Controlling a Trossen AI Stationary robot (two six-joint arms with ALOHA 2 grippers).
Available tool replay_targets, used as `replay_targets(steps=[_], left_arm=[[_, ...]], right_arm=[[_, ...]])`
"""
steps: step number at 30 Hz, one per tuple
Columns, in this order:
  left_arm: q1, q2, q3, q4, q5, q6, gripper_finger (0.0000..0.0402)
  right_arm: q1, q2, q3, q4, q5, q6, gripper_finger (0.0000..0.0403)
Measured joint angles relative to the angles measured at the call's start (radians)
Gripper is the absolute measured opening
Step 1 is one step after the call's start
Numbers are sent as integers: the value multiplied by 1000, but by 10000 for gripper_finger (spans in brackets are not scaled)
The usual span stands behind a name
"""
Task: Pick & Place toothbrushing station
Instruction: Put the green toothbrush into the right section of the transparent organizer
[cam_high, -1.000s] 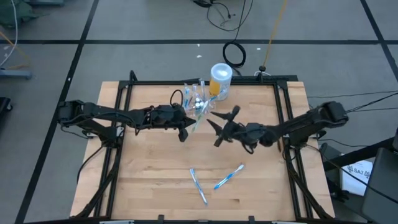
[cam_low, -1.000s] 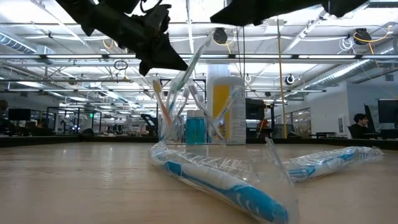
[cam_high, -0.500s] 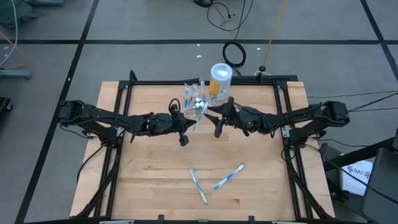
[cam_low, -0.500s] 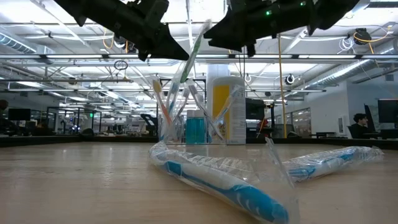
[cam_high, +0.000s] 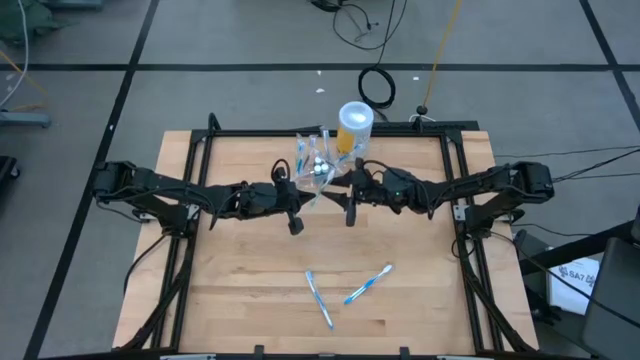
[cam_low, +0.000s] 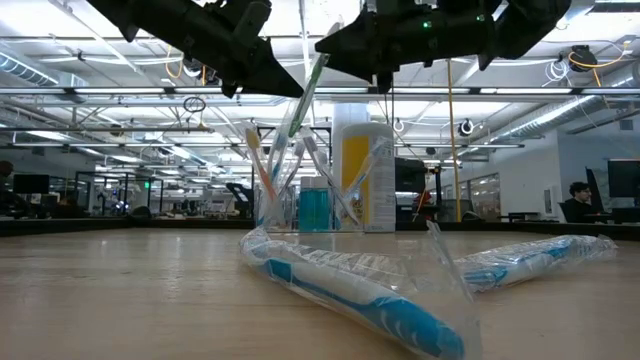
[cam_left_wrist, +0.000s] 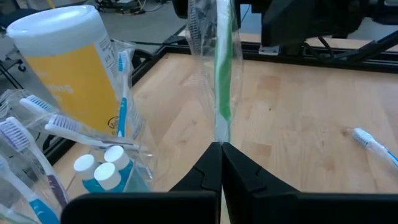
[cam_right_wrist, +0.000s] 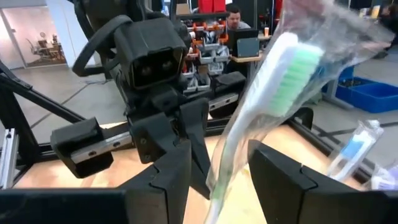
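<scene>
two claws meet at one green toothbrush above the cup

both arms reach in over the middle of the table (cam_high: 240, 290), toward its far edge. the left gripper (cam_left_wrist: 221, 155) is shut tight on the lower end of a wrapped green toothbrush (cam_left_wrist: 222, 74), which stands nearly upright in its clear sleeve. the right gripper (cam_right_wrist: 217, 168) faces it from the other side, its fingers (cam_right_wrist: 174, 177) spread apart with the brush's neck between them, below the green-bristled head (cam_right_wrist: 292, 74); the fingers sit close on either side of the sleeve, and whether they touch it cannot be told

in the high view the two claws sit tip to tip, the left gripper (cam_high: 296, 200) just beside the right gripper (cam_high: 345, 195), both right next to the clear plastic cup (cam_high: 315, 165). the cup stands near the far edge of the table, touching or just beside a taller yellow container (cam_high: 354, 128) with a white lid. from table height the cup (cam_low: 295, 205) holds several toothbrushes leaning at angles and small blue bottles (cam_low: 314, 208)

two more wrapped blue toothbrushes (cam_high: 320, 298) lie flat near the front edge of the table, well apart from the cup; in the low view they (cam_low: 360, 295) fill the foreground
</scene>
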Motion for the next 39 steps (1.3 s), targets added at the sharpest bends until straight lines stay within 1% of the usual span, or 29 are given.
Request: replay_targets(steps=[2, 4, 12, 14, 16, 20, 25, 31, 36, 39], left_arm=[[0, 0, 0, 0, 0, 0, 2], [0, 0, 0, 0, 0, -1, 1], [2, 0, 0, -7, -7, -1, 1], [2, 0, 0, -12, -8, 1, 4], [2, 0, 0, -13, -7, 2, 12], [2, 1, 0, -20, -7, 1, 30], [2, 1, 0, -27, -7, 1, 53], [2, 1, 0, -32, -7, -13, 85], [2, 1, 0, -34, -7, -53, 101], [2, 1, 0, -34, -7, -71, 103]], right_arm=[[0, 0, 0, -2, 1, -13, 145], [0, 1, 0, -2, 0, -15, 129], [0, 0, 0, 3, -1, -65, 31], [0, 0, 0, 1, -2, -67, 14], [0, 0, 0, 1, -2, -68, 12], [0, 0, 0, -1, -1, -65, 24], [0, 0, 0, -32, -1, -66, 10], [0, 0, 0, -36, 4, -67, 15], [0, 0, 0, -51, 8, -64, 14], [0, 0, 0, -87, 70, -65, 14]])
